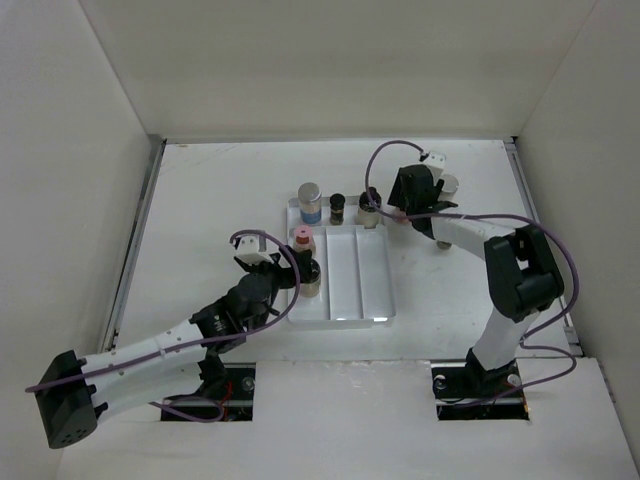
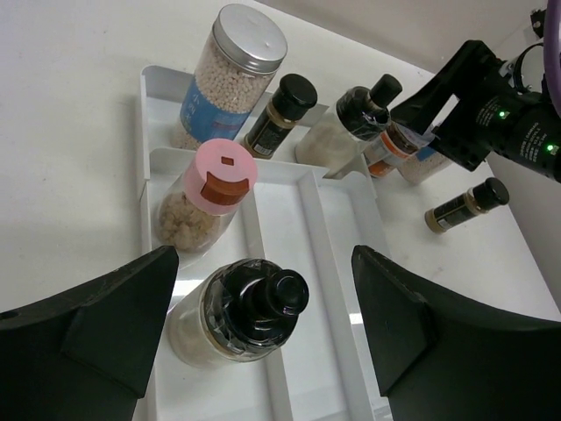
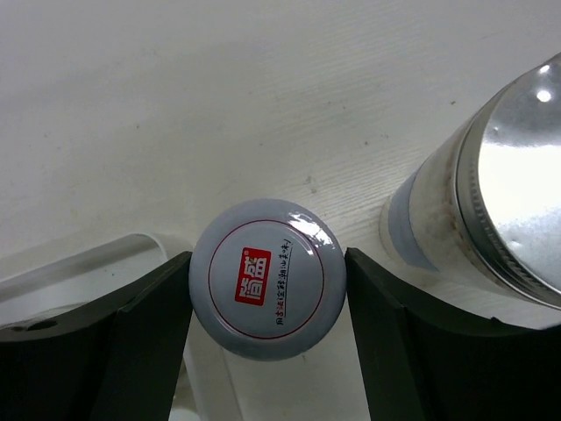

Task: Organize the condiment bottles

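My right claw (image 3: pixel 267 307) grips a grey-capped bottle (image 3: pixel 266 290). Left claw (image 2: pixel 263 329) open around dark-capped jar (image 2: pixel 241 309); pink-lidded jar (image 2: pixel 203 203) at 11 o'clock.

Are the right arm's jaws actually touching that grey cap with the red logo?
Touching. In the right wrist view both fingers press against opposite sides of the grey cap with the red logo, with no gap visible.

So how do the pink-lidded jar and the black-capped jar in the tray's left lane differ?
The pink-lidded jar has a flat pink lid and tan, coarse contents; the black-capped jar has a knobbed black cap and pale, finer contents. The pink one stands farther along the tray; the black one sits between the open left gripper's fingers. Both are clear.
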Robot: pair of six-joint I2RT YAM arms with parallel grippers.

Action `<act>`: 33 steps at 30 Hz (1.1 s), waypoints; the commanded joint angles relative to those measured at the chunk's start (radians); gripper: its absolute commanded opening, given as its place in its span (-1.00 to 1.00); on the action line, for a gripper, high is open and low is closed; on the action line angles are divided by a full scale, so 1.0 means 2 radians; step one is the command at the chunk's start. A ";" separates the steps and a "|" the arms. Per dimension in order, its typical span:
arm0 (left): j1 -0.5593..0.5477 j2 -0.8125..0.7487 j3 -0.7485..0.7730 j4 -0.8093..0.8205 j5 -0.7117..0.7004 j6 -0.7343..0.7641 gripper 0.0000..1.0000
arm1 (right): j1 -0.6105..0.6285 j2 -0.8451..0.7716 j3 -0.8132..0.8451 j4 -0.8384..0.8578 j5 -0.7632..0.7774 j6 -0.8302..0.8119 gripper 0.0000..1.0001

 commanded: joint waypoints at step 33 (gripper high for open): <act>0.085 -0.167 -0.154 0.091 -0.039 0.053 0.96 | 0.252 -0.098 -0.042 0.101 0.048 -0.024 -0.02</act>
